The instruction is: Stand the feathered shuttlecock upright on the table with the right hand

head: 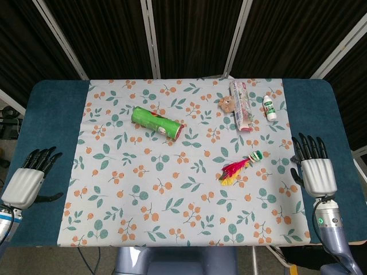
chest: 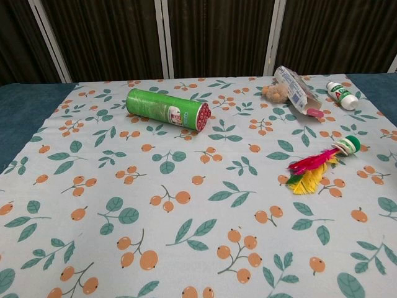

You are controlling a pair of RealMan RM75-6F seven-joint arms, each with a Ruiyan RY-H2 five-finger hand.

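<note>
The feathered shuttlecock (head: 238,168) (chest: 319,164) lies on its side on the patterned cloth, right of centre, red and yellow feathers pointing toward the front, green-and-white base toward the back right. My right hand (head: 314,165) is held up over the blue table edge to the right of it, fingers spread, holding nothing, roughly a hand's length from the shuttlecock. My left hand (head: 28,176) is held up over the far left edge, fingers apart and empty. Neither hand shows in the chest view.
A green can (head: 157,122) (chest: 167,109) lies on its side at the back left of centre. A small brown toy (head: 225,103), a flat packet (head: 241,105) (chest: 296,90) and a white bottle (head: 269,108) (chest: 342,95) sit at the back right.
</note>
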